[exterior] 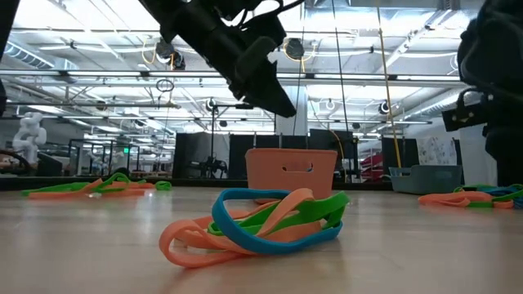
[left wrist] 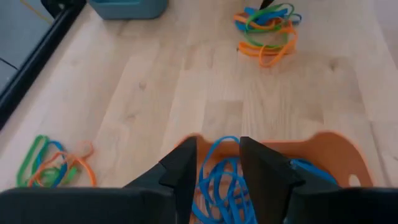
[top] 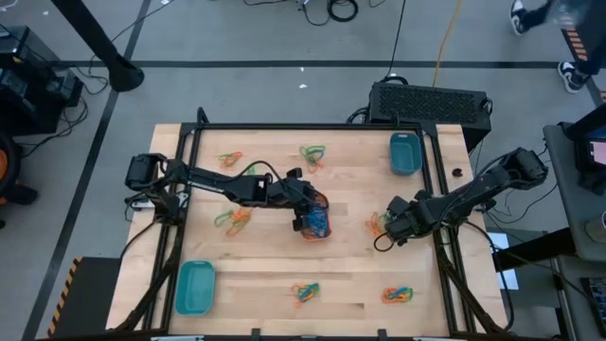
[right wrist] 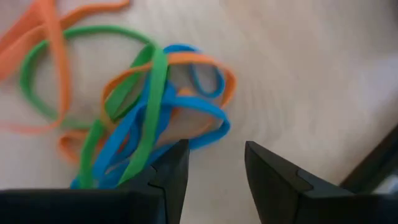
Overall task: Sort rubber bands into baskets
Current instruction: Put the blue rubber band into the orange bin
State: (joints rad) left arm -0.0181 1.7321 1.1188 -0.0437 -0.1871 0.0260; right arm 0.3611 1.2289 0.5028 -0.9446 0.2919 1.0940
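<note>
Orange basket holds blue bands; two seemingly teal baskets; orange-blue-green tangles

No legible text, label, brand, number or sign appears in any view. The small orange rounded-rectangle plastic basket, the two teal plastic baskets lying well apart from it, the light wooden table top and the ribbed black box beyond the table's far edge all show plain, unmarked faces. The striped orange-and-black strip on the floor beyond that box carries a pattern only, and the small green glow in the room far behind the orange basket is too small to read.
</note>
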